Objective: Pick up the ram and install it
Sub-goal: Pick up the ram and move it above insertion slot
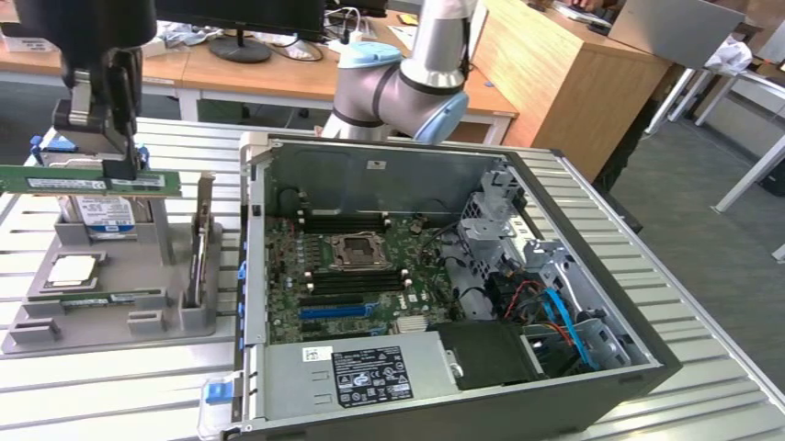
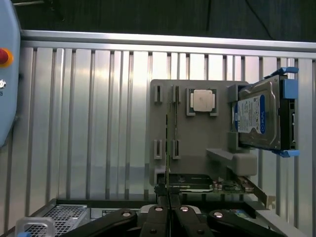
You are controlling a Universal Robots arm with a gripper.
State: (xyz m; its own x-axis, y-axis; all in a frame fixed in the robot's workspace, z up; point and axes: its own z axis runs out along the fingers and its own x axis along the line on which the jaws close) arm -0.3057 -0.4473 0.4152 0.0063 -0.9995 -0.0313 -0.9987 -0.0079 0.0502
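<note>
The ram (image 1: 50, 180) is a long green stick with a pale label. It hangs level in the air at the exterior view's left, above the grey holder tray (image 1: 123, 331). My gripper (image 1: 119, 168) is shut on its upper edge, near its end towards the case. In the wrist view the ram (image 2: 169, 148) shows edge-on as a thin line running out from between my fingers (image 2: 157, 217). The open computer case (image 1: 589, 230) lies at the exterior view's right, with its motherboard (image 1: 356, 266) and black memory slots (image 1: 356, 220) exposed.
The tray holds a silver-and-blue hard drive (image 2: 261, 116), a processor chip (image 2: 202, 100), another green stick (image 1: 110, 299) standing on its long edge, and an upright card (image 1: 202, 239). A blue slot (image 1: 334, 310) sits low on the motherboard. Everything rests on a ribbed metal table (image 1: 687, 294).
</note>
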